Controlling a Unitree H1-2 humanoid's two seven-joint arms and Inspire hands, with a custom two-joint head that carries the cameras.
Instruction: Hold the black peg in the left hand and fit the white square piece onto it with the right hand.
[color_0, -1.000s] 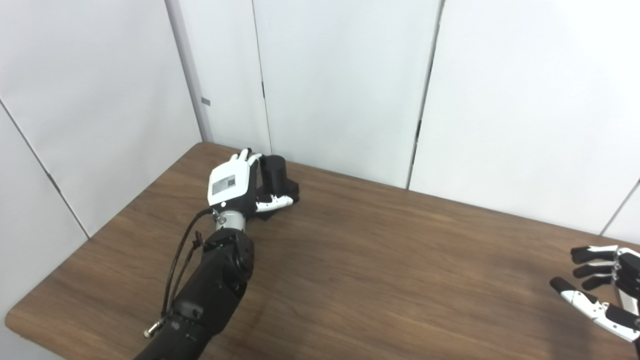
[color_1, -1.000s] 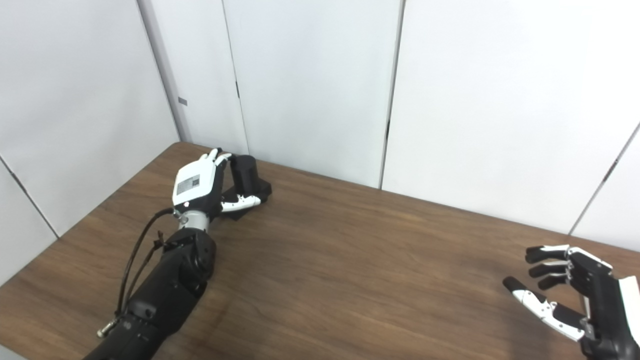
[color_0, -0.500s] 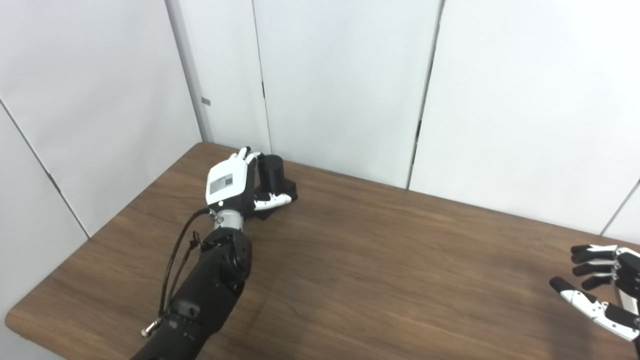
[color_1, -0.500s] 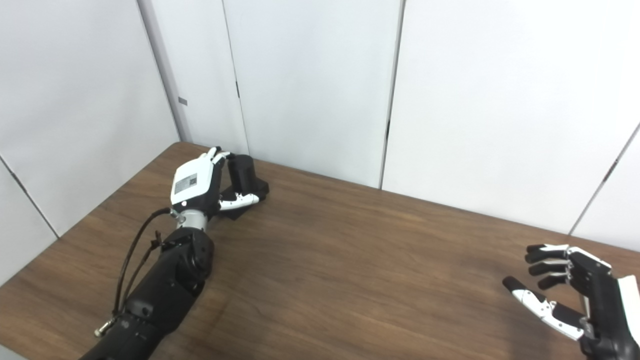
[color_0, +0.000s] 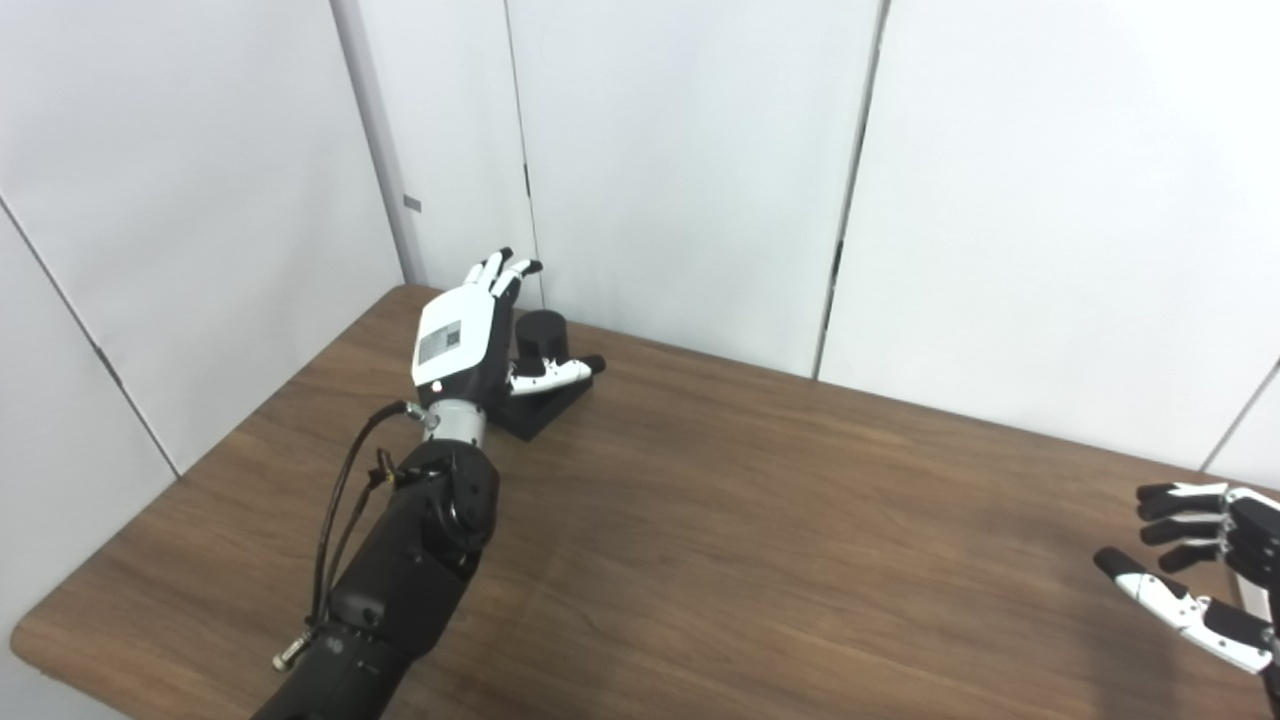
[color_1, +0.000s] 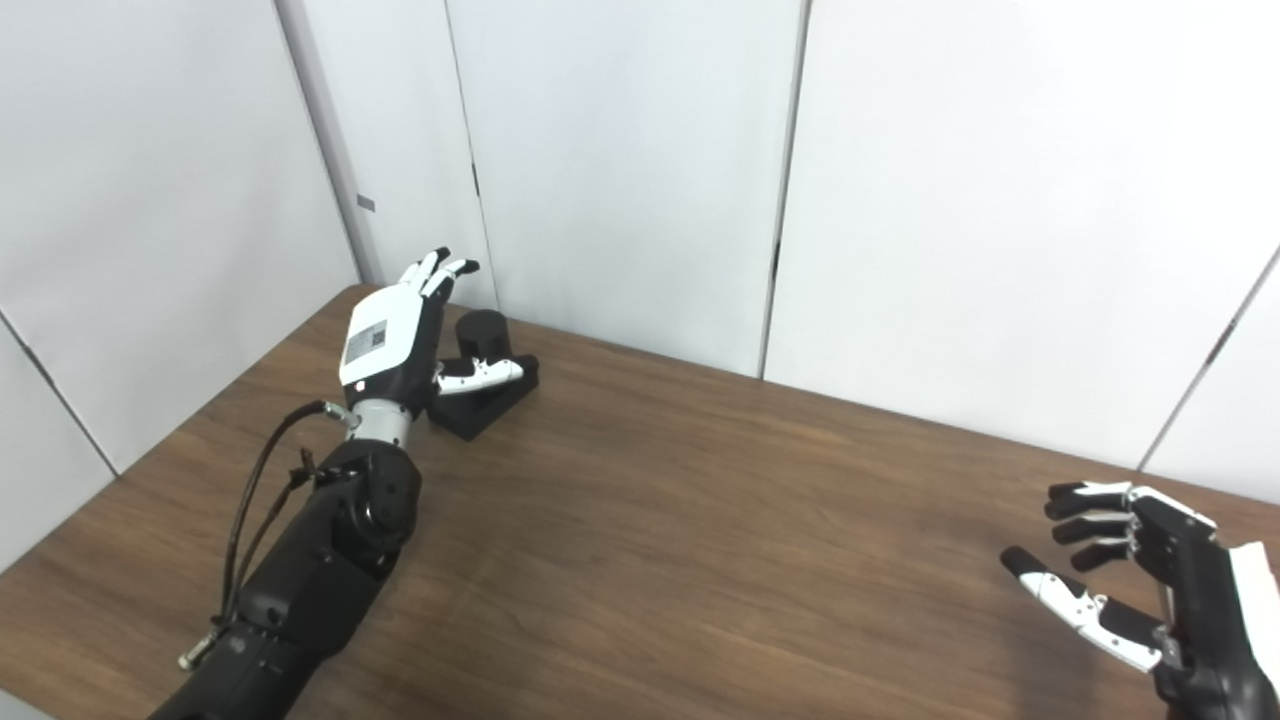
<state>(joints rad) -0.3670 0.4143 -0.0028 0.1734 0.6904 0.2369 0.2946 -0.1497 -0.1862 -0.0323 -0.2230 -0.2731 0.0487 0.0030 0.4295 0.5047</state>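
Observation:
The black peg (color_0: 541, 337), a short cylinder on a square black base (color_0: 548, 402), stands on the table at the far left, near the wall. My left hand (color_0: 462, 334) is open just left of it and slightly above, fingers spread upward, thumb reaching across in front of the cylinder; it holds nothing. The same hand (color_1: 394, 337) and peg (color_1: 484, 334) show in the right eye view. My right hand (color_1: 1140, 590) is open and empty at the table's right end. No white square piece is in view.
The brown wooden table (color_0: 740, 520) fills the lower picture. White wall panels (color_0: 680, 170) stand right behind its far edge, close to the peg. A black cable (color_0: 345, 520) loops along my left forearm.
My left hand, which was already open beside the peg, has lifted. The peg now stands free on the table. The right hand barely moved.

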